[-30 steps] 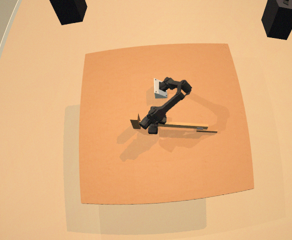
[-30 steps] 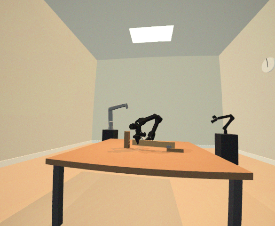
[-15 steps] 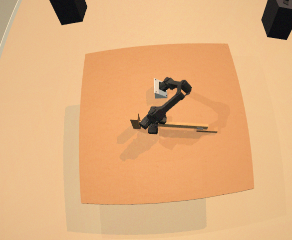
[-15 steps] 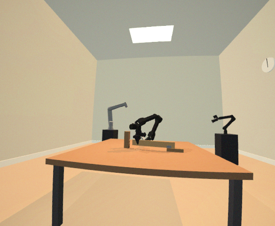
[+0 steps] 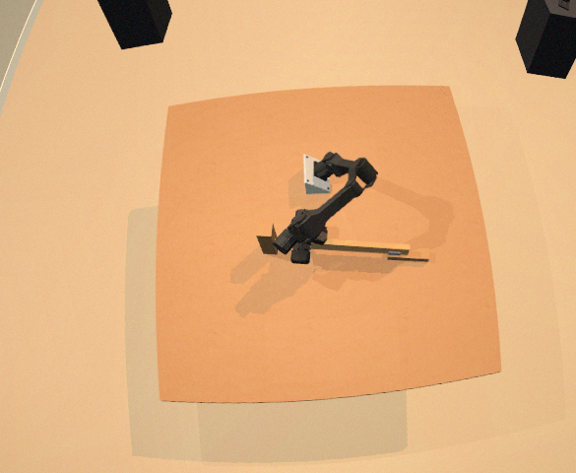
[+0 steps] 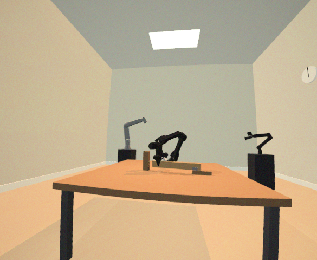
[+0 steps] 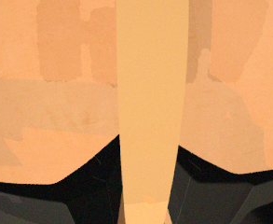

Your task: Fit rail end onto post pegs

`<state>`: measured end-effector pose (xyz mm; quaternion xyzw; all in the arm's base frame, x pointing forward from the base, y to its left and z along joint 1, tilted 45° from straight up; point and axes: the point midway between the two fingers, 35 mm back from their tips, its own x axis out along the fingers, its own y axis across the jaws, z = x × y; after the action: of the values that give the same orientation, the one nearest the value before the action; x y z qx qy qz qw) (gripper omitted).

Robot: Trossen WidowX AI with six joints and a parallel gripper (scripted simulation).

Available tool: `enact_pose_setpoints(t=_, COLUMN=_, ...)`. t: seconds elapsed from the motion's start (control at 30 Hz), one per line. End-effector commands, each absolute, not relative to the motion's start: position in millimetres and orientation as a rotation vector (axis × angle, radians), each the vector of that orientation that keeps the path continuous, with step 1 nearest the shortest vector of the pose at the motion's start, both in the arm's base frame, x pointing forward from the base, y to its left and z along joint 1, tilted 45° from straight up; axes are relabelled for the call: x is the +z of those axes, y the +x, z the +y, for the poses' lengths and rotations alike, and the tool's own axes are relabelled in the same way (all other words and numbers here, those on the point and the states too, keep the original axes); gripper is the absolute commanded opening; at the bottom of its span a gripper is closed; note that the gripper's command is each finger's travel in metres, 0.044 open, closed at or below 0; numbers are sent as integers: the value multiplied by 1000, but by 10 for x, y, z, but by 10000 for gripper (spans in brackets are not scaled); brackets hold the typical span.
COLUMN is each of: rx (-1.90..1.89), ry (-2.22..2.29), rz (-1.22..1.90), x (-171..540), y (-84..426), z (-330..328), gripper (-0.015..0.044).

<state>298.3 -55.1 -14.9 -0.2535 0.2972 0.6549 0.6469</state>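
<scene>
Top view: the dark arm (image 5: 339, 195) reaches from its pale mounting bracket (image 5: 314, 175) across the orange table (image 5: 328, 330) and bends down over the near end of the rail (image 5: 369, 246). The gripper (image 5: 297, 250) sits over that end, clamped on the rail. The rail runs as a long pale strip away from the gripper to the low footboard block (image 5: 409, 257), where its far end meets a small dark bracket (image 5: 394, 252). The short post (image 5: 266, 242) stands just beside the gripper on the side away from the footboard block. The arm hides the gap between post and rail end, so I cannot tell whether they touch.

Exterior view: the post (image 6: 146, 160) stands upright on the table (image 6: 169, 193). The rail (image 6: 178, 165) lies raised, its near end close to the post and its far end at the bracket (image 6: 194, 168) on the footboard block (image 6: 201, 173). The gripper (image 6: 158, 162) points downward onto the rail close to the post. The pegs are too small to make out.

Wrist view: the rail (image 7: 151, 88) fills the middle as a tall pale bar, narrowing toward the bottom where it passes between the dark fingers, which press against its sides. The table (image 7: 37, 56) lies behind it.
</scene>
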Motion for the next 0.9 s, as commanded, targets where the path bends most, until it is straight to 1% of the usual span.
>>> enact_pose_setpoints(t=0.0, rx=1485, ry=-586, rz=677, x=-152, y=2997, z=-592, gripper=0)
enact_pose_setpoints(t=0.87, rx=1485, ry=-587, rz=677, x=-190, y=3014, z=-662, gripper=0)
